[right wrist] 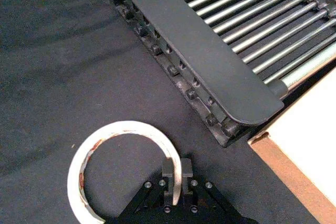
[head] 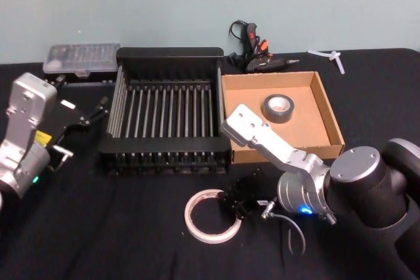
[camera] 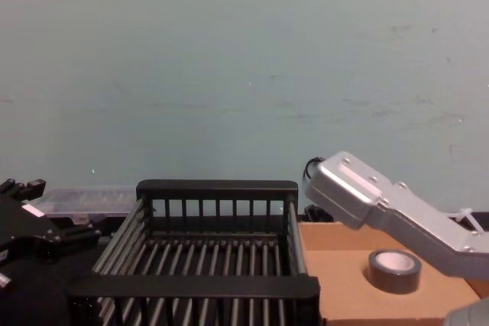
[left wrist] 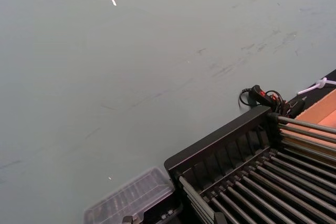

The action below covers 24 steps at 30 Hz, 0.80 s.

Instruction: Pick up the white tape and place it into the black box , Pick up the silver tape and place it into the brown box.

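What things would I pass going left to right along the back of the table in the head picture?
Clear plastic case → black box → glue gun → brown box, silver tape inside → white plastic piece.

Silver, boxy arm links with dark grey round joints, small blue lights, and a black screw-studded right end effector (right wrist: 177,174).

There are two tape rolls: one white tape (head: 211,216) and one silver tape (head: 278,107). There are two boxes: one black box (head: 164,145) and, beside it, one brown box (head: 331,117).
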Available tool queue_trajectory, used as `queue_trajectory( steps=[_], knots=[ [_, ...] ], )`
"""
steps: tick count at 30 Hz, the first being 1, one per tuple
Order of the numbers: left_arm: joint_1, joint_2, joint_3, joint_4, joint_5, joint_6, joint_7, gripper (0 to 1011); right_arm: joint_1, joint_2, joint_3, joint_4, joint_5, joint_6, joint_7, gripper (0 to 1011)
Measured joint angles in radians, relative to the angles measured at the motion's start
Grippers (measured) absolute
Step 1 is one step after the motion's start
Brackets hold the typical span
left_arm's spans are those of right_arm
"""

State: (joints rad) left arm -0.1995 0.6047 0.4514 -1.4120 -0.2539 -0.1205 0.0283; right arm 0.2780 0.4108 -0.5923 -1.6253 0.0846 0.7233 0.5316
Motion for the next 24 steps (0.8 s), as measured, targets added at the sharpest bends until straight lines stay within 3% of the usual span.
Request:
queue_trajectory(
  steps=[10, 24],
  knots=[
    [0.000, 0.000, 0.000, 0.000, 0.000, 0.000, 0.000, 1001, -0.005, 0.008, 0.011, -0.014, 0.021, -0.031, 0.020, 95],
    [0.000, 0.000, 0.000, 0.000, 0.000, 0.000, 0.000, 1001, -0.002, 0.061, 0.035, -0.111, 0.085, -0.067, 0.048, 95]
  ],
)
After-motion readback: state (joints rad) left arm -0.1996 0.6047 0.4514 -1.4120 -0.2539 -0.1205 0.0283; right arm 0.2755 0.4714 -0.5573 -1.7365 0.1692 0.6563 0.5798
